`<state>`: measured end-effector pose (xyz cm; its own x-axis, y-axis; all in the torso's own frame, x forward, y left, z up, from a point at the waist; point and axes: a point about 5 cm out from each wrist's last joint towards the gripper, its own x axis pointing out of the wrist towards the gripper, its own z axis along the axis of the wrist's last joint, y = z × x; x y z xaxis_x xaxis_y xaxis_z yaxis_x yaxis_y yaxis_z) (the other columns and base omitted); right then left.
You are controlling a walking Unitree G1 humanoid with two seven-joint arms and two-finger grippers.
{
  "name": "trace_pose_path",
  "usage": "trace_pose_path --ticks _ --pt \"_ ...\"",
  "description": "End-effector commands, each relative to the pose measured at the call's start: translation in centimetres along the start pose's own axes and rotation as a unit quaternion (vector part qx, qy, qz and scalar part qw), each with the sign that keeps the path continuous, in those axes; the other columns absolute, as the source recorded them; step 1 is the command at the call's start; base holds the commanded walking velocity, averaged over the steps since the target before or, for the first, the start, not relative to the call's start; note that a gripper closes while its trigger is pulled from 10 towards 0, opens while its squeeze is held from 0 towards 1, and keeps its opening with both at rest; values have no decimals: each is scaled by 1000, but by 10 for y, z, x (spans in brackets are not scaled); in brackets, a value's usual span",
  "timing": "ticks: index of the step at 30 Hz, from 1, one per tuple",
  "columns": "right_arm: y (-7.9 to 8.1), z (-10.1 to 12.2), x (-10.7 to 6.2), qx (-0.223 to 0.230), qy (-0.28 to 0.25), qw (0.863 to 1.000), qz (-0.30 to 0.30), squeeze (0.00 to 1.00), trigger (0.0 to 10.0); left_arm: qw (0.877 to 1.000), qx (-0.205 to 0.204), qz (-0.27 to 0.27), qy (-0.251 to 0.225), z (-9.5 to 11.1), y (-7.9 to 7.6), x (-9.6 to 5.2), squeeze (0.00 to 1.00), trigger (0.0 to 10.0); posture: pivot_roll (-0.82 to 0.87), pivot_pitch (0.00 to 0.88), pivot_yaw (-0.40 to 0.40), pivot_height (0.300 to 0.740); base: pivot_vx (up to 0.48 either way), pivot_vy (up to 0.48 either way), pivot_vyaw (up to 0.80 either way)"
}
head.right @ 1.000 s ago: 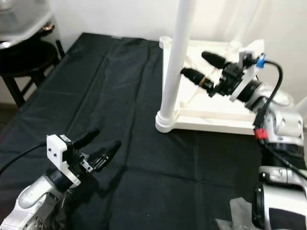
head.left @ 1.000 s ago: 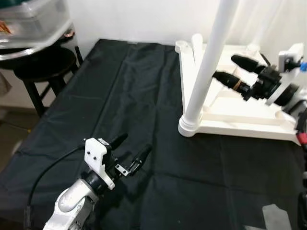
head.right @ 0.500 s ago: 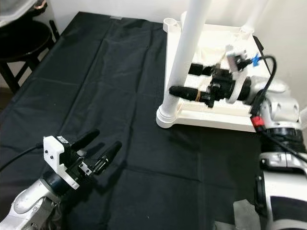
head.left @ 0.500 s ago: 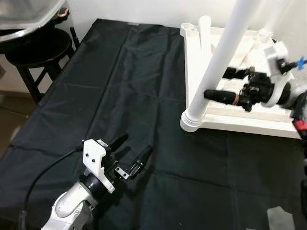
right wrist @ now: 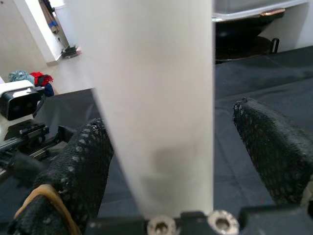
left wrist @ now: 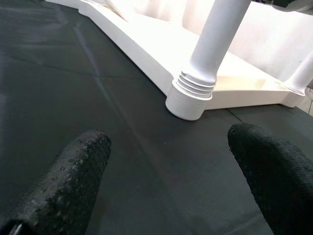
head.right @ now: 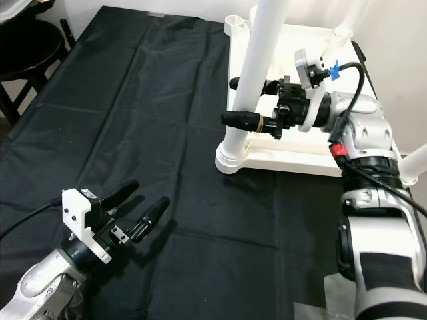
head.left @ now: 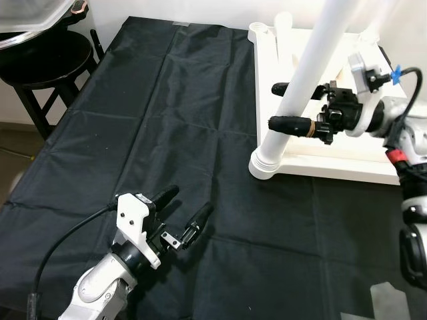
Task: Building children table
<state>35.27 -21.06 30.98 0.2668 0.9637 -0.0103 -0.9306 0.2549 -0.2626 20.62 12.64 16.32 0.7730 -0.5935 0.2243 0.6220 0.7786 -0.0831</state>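
Note:
A white children's table (head.left: 333, 168) lies upside down on the black cloth at the right. One long white leg (head.left: 313, 60) stands up from its near left corner socket (head.left: 267, 163). My right gripper (head.left: 275, 105) reaches in from the right, open, with one finger on each side of that leg (right wrist: 151, 98). The fingers (right wrist: 73, 166) stand close to the leg without clamping it. My left gripper (head.left: 189, 200) hovers open just above the cloth at the lower left, with nothing between its fingers (left wrist: 73, 171). It points toward the leg's base (left wrist: 190, 98).
A second white post (head.left: 283, 30) lies on the table near its far left corner. A black stool (head.left: 40, 57) with a clear container (head.left: 27, 13) above it stands off the cloth's far left edge. Black cloth (head.left: 167, 113) spreads between the two grippers.
My right gripper has moved left and down from beside the leg until its fingers straddle it. The camera view has shifted. My left gripper has stayed in place.

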Motion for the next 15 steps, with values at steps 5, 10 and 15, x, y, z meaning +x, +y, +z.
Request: trace_pose_path --ticks 5,10,15 --pt "-2 -3 8 -12 19 1000 12 0 0 1000 -2 -4 4 0 -5 0 0 10000 27 270 -81 740 0 0 0" --pt "-2 -2 4 -15 26 999 11 0 0 1000 -4 -3 3 0 -5 0 0 10000 21 272 -82 740 0 0 0" --pt "-2 0 -2 -21 28 999 9 0 0 1000 -5 -5 3 0 -5 0 0 10000 19 266 -82 740 0 0 0"
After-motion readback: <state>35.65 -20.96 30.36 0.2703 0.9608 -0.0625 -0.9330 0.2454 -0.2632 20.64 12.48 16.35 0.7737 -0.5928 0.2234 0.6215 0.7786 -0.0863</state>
